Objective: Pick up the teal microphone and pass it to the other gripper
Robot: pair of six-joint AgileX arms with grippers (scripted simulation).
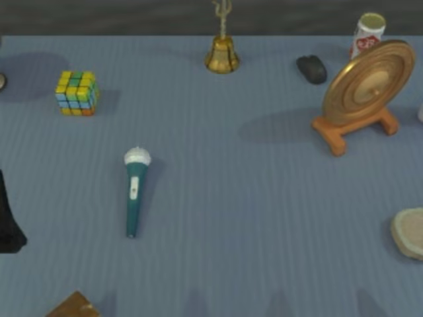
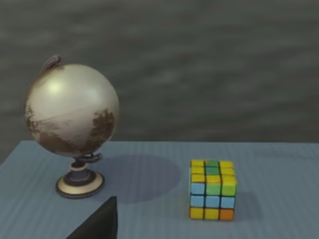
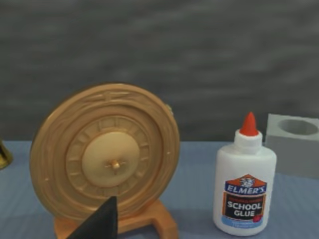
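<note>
The teal microphone (image 1: 134,192) lies flat on the blue-grey table left of centre, with its whitish head pointing to the far side and its white switch patch facing up. Nothing touches it. My left arm shows as a black shape (image 1: 8,228) at the table's left edge, well to the left of the microphone. In the left wrist view one black finger (image 2: 102,221) stands off to one side with nothing against it. My right arm is outside the top view. Its wrist view shows one black finger (image 3: 102,219) in front of a wooden disc, holding nothing.
A Rubik's cube (image 1: 76,93) (image 2: 213,189) sits far left beside a globe (image 2: 72,112). A brass bell (image 1: 222,54) and a black mouse (image 1: 312,69) stand at the back. A wooden disc on a stand (image 1: 367,86) (image 3: 104,154), a glue bottle (image 3: 244,184) and a grey block (image 3: 294,144) are at the right.
</note>
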